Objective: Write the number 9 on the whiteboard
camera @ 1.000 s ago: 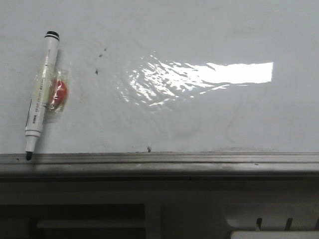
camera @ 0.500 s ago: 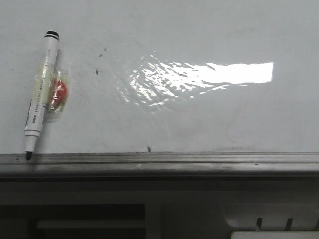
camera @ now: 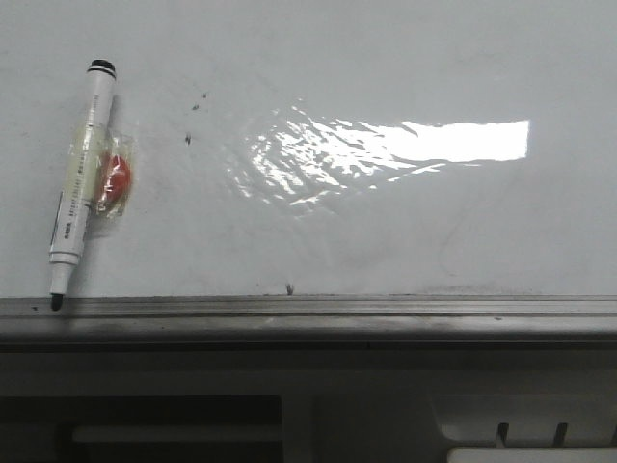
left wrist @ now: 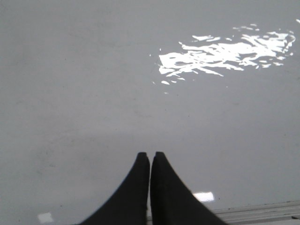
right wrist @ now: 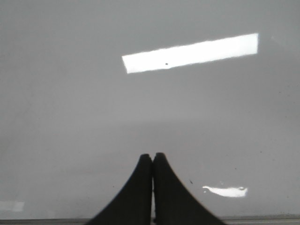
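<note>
The whiteboard fills the front view, glossy white with bright glare and a grey metal rail along its near edge. No drawn number 9 shows on it, only small dark specks. A white marker with a black uncapped tip lies at the left, tip at the rail, with a red piece taped to its side. My left gripper is shut and empty over bare board. My right gripper is shut and empty over bare board. Neither gripper shows in the front view.
Small dark specks sit right of the marker, and one speck lies by the rail. Below the rail is a dark frame with slots.
</note>
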`<action>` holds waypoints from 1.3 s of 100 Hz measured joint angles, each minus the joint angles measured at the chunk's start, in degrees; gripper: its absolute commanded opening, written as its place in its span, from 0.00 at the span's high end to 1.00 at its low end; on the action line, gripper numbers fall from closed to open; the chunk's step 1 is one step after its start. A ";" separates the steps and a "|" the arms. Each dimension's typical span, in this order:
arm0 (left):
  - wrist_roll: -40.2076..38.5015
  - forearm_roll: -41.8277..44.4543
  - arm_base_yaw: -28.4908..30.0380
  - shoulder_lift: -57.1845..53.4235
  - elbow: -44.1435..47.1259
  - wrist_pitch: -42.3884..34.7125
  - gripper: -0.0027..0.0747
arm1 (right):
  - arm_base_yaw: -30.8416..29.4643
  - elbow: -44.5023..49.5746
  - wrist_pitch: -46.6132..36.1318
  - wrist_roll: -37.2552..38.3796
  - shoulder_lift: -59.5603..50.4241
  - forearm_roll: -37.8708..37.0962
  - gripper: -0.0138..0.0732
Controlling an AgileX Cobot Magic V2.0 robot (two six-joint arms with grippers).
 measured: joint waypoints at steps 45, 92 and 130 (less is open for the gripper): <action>0.00 -7.31 0.00 2.78 -8.66 4.06 0.99 | 1.77 -9.61 12.60 0.00 7.10 5.47 0.92; 0.00 -10.28 0.00 7.26 -11.81 -0.82 0.34 | 1.77 -13.86 15.36 0.00 19.25 7.44 0.92; 0.00 -11.47 -2.92 12.87 -11.81 -7.08 0.40 | 1.77 -13.86 15.36 0.00 19.34 7.44 0.92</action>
